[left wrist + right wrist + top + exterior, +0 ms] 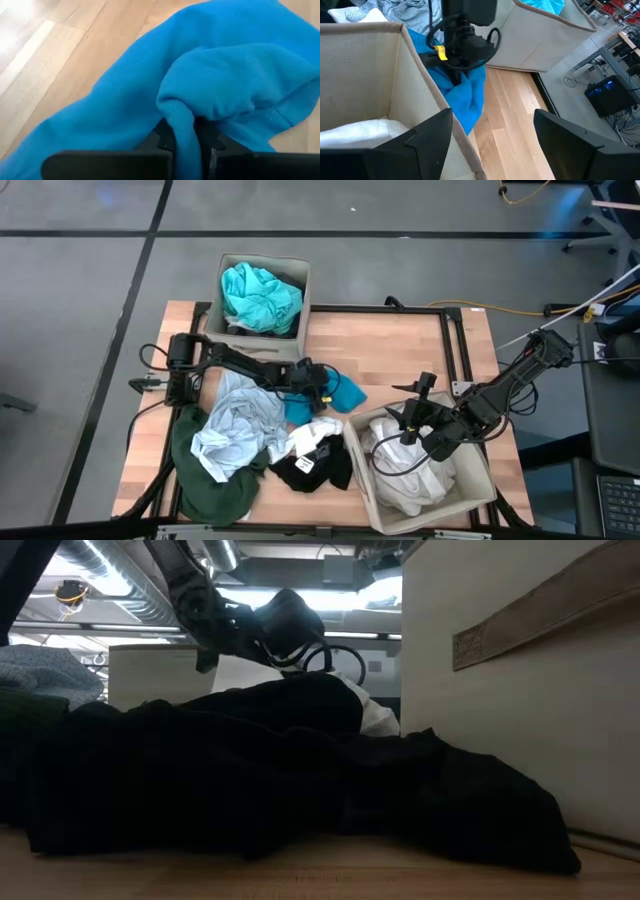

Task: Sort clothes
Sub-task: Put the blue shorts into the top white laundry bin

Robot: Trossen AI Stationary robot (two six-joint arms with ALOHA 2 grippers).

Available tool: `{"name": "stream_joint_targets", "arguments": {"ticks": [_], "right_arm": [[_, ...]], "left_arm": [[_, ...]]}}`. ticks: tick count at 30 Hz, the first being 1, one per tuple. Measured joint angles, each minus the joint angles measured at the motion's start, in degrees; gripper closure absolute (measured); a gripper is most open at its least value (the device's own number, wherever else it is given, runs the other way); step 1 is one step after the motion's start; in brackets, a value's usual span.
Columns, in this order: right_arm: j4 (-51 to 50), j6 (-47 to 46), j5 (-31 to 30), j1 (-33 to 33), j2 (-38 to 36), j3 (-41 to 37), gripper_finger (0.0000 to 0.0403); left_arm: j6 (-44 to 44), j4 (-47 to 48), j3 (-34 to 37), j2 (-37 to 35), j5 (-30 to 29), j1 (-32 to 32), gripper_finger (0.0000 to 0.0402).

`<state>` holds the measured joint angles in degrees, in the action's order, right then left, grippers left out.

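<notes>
Two beige boxes stand on the table (400, 350): the far box (300, 280) holds a teal garment (258, 295), the near-right box (478, 480) holds white cloth (405, 480), so colours seem to go far and whites near. Between them, at the table's left and middle, lies the unsorted heap, largest first: a dark green garment (205, 480) at the near left, a pale blue one (235, 425) on top of it, a black one (325, 468) near the middle, a small white piece (312, 435) on the black. The bright blue garment (345, 395) lies just right of the heap, between the boxes. The left gripper (318, 385) reaches across from the left and pinches a raised fold of the blue garment between its closed fingers (162, 140), a hold suited to lifting it clear; judged by colour, it likely belongs in the far box. The right gripper (425, 425) hovers over the near-right box's far edge with its fingers (427, 132) spread wide and empty, likely waiting
</notes>
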<state>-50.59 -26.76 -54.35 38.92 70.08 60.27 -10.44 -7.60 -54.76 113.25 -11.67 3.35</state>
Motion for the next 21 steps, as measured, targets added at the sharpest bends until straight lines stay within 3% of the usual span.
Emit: {"name": "stream_joint_targets", "arguments": {"ticks": [11, 21], "right_arm": [[-0.1, -0.3, 0.0, 0.0, 0.3, 0.0, 0.0123], [0.1, -0.4, 0.0, 0.0, 0.3, 0.0, 0.0123]], "left_arm": [[2.0, 2.3, 0.3, -11.4, -10.6, -5.6, 0.0391], [11.7, 2.4, 0.2, -25.8, -23.6, -9.3, 0.0389]]}}
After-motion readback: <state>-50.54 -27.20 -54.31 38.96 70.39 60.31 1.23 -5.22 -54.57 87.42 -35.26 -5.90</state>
